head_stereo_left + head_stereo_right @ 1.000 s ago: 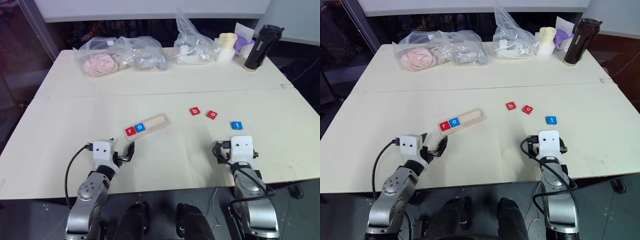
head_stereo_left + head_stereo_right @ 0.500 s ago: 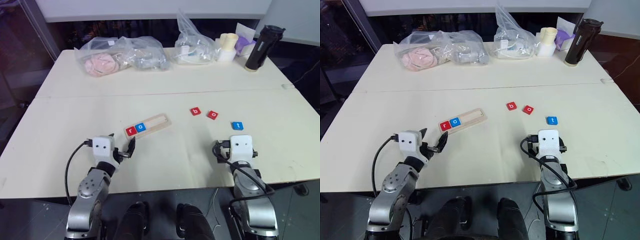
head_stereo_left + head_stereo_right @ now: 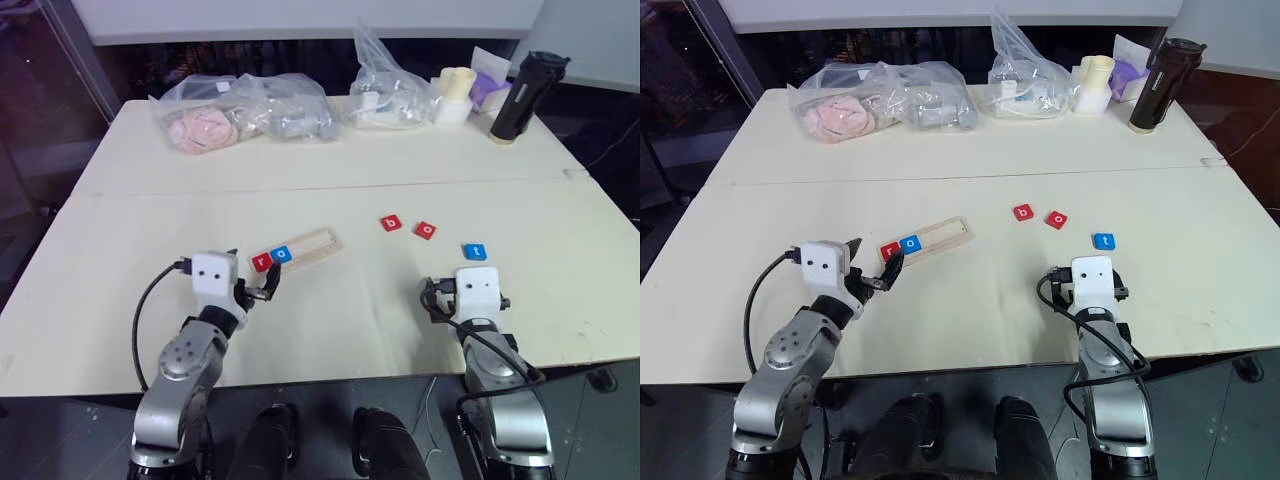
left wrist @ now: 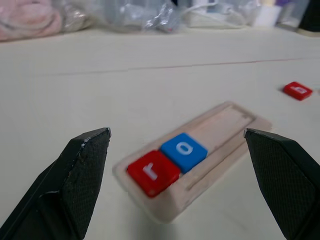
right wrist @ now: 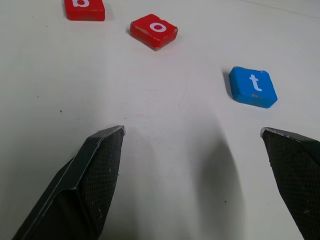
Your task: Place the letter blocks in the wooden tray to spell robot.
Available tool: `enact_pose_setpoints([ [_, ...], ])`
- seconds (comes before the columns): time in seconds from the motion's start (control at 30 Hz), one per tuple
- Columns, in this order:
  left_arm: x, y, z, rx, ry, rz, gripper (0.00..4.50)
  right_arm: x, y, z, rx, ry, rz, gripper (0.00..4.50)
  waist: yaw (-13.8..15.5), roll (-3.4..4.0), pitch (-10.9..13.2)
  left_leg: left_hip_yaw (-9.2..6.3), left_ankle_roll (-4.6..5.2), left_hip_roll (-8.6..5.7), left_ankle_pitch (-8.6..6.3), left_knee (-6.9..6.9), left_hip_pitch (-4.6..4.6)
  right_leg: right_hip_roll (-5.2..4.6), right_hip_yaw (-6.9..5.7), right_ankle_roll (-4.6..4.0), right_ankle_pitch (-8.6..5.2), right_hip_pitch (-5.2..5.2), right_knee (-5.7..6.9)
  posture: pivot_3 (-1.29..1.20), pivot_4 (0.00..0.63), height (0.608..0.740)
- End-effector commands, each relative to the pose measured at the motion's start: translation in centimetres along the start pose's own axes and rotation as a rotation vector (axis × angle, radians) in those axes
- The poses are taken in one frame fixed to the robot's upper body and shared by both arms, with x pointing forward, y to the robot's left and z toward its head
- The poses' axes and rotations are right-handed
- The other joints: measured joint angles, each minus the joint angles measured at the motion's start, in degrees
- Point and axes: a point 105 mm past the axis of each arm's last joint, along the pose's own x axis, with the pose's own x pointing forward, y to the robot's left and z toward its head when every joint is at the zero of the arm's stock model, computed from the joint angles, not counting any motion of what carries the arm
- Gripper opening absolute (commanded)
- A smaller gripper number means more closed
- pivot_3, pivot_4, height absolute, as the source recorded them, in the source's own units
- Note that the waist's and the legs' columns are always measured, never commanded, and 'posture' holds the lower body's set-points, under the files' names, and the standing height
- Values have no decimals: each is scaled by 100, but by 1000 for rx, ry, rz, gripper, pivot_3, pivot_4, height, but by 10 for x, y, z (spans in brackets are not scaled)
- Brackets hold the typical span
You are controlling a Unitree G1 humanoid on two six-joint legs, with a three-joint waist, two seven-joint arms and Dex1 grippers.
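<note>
Since the red r [image 4: 152, 171] and the blue o [image 4: 184, 149] already sit side by side at the near left end of the wooden tray [image 3: 322, 241], you have the first two letters of the word in place, and the bare groove beyond them is waiting for three more. The tray lies at a slant near the middle of the table [image 3: 150, 215], its empty end pointing toward the right edge, which makes sense: the remaining blocks lie on that side. The red b [image 3: 390, 223] and the red o [image 3: 426, 230] sit just beside each other, with the blue t [image 3: 475, 251] a little further toward the right edge, all flat and letter-up, so you can read them before you pick.

Your left gripper [image 4: 177, 145] hangs just in front of the tray's filled end with its fingers spread wide and nothing between them. Your right gripper [image 5: 195, 132] is likewise spread and empty, aimed at the table short of the three loose blocks, with the t nearest to it. I judge the b to be your next pick, and the right arm is the handier one for it.
</note>
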Motion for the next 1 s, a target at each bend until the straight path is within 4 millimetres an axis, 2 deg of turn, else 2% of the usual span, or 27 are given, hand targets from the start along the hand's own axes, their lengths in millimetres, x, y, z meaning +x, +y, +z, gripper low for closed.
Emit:
enact_pose_setpoints([
  [0.03, 1, 6, 27, 59, -41, -181, 4500, 5, -5, 17, -9, -77, -4, 4413, -3, 0, 0, 0, 0, 1, 0, 0, 2, 2, 0, 0, 0, 0, 1, 0, 150, 738],
  [0.2, 3, 22, 32, 121, 41, -397, 4500, 9, 2, 29, -19, -119, 71, 4413, -33, 8, -2, 0, -1, 4, 1, -4, 25, 7, 1, -7, 2, 13, 2, 0, 150, 738],
  [0.33, 7, 45, 26, 164, 141, -565, 4500, 4, 22, 45, -70, -166, 286, 4413, -19, 7, 2, 5, -1, 1, 1, -13, 33, 3, 5, -5, 0, 21, -4, 0, 150, 738],
  [0.47, 13, 69, -4, 227, 307, -732, 4500, -14, 44, 59, -135, -187, 561, 4413, -2, 8, 3, 7, 0, 2, 1, -8, 35, 3, 3, -3, -1, 21, -3, 0, 150, 738],
  [0.53, 20, 77, -11, 260, 334, -757, 4500, -26, 51, 63, -128, -178, 670, 4413, 3, 7, 3, 8, -1, 2, 1, -12, 35, -3, 4, -4, 0, 22, -9, 0, 150, 738],
  [0.7, 33, 82, -20, 284, 366, -822, 4500, -48, 54, 73, -150, -167, 821, 4413, 17, -4, 8, 8, 2, -2, 1, -11, 14, -16, 2, 0, 0, 9, -11, 0, 150, 738],
  [1.0, 49, 76, -29, 328, 360, -858, 4500, -50, 47, 78, -149, -168, 778, 4413, 11, -11, 6, 7, 3, -3, 1, -1, 10, -20, 0, 2, 2, 10, -6, 0, 150, 738],
])
